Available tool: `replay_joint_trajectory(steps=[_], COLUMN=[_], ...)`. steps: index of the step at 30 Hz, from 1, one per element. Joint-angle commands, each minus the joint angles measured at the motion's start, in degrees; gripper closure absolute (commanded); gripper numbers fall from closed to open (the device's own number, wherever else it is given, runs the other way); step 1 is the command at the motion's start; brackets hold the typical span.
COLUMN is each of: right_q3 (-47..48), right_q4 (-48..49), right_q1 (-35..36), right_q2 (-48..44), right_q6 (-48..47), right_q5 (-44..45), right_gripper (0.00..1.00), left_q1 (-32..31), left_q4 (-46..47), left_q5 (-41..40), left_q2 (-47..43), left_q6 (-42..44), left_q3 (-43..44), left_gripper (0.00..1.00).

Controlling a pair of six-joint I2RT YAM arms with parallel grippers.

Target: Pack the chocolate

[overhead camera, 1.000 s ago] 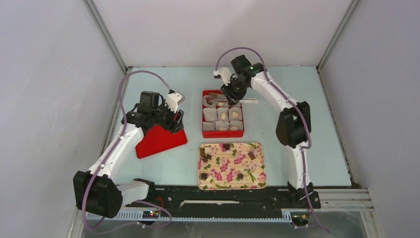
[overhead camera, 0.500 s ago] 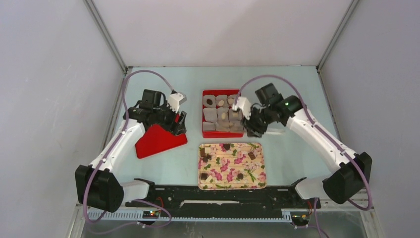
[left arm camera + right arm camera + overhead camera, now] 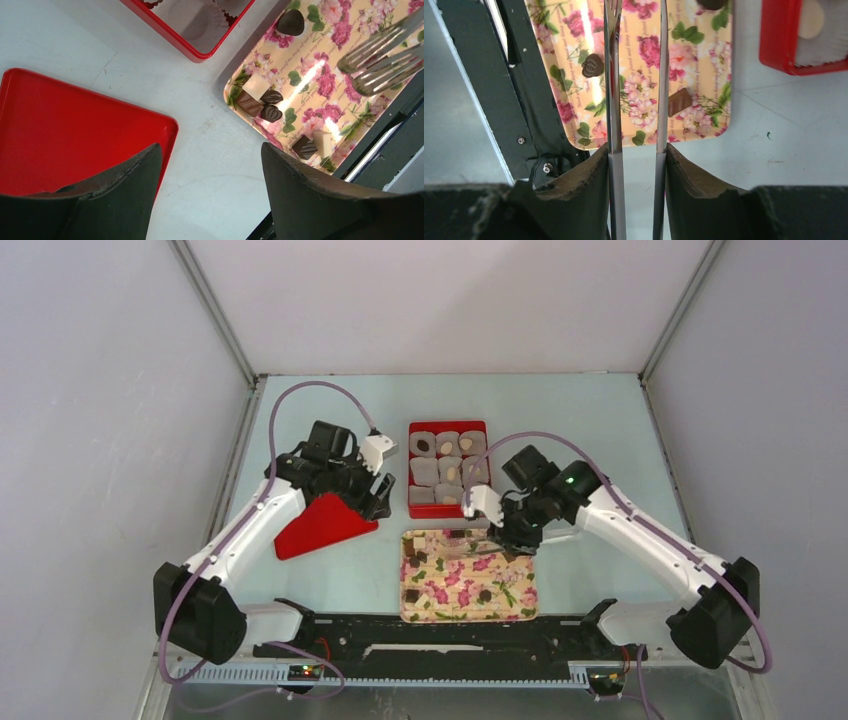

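The left pincer (image 3: 211,152) stands wide open with nothing in it, and only bare table (image 3: 210,120) shows between its two fingers. One finger hangs over the red lid (image 3: 65,135), whose rounded corner edge lies just ahead of that fingertip. Ahead of the other finger is a corner of the flowered tray (image 3: 320,80). A clear wedge of table runs forward from the pincer between the lid's edge, the tray's rim and the near corner of the red box (image 3: 200,50). Just inside that tray corner lies some of the chocolate (image 3: 260,100): a cream square touching three dark pieces, with a dark and cream pair further along the rim and a dark heart up near the box. The right pincer (image 3: 636,150) is closed on a pair of metal tongs (image 3: 613,90), with a finger pressed against the outside of each blade. The blades reach straight ahead over the tray, a narrow strip of it showing between them, and its near rim lies just beyond the fingertips. A dark rose-shaped piece (image 3: 592,65) sits just outside one blade, on the side of the black rail (image 3: 514,90) that runs close along the tray's long edge. A brown square piece (image 3: 679,101) sits just outside the other blade. On that side a band of open table separates the tray from the box's wall. Whether the blade tips touch the tray cannot be told. From above, more pieces sit in the box's paper cups (image 3: 448,470).
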Motion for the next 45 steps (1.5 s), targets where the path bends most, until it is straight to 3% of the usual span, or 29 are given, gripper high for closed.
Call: replay_joint_trajectory(steps=[1,13,31,35,45], right_q3=[-0.2,-4.8,-8.3,-8.3,-5.2], right_q4=[-2.4,-13.5,-11.6,-10.7,-11.0], right_q1=[5.1,2.7,4.6,5.6,6.7], right_q2=[2.9,-7.0,-5.0,-3.3,-2.6], right_q6=[-1.6,-3.1,-3.1,-3.0,-3.6], right_q5=[7.0,8.8,9.1,10.0,10.3], right_gripper=[0.58,0.53,0.52,0.55,0.75], left_q1=[-0.2,-0.5,-1.4,-1.5,-1.7], left_q4=[-0.2,-0.6,-1.4,-1.4,-1.3], left_q5=[-0.8,-0.5,-0.9,-0.9,-1.0], left_q2=[-0.5,-0.6,1.5,1.2,1.2], left_q6=[0.8,1.3,1.8,2.2,2.6], left_q3=[2.2,1.6,2.5,2.1,1.4], left_gripper=[0.22,0.21,0.21,0.21,0.21])
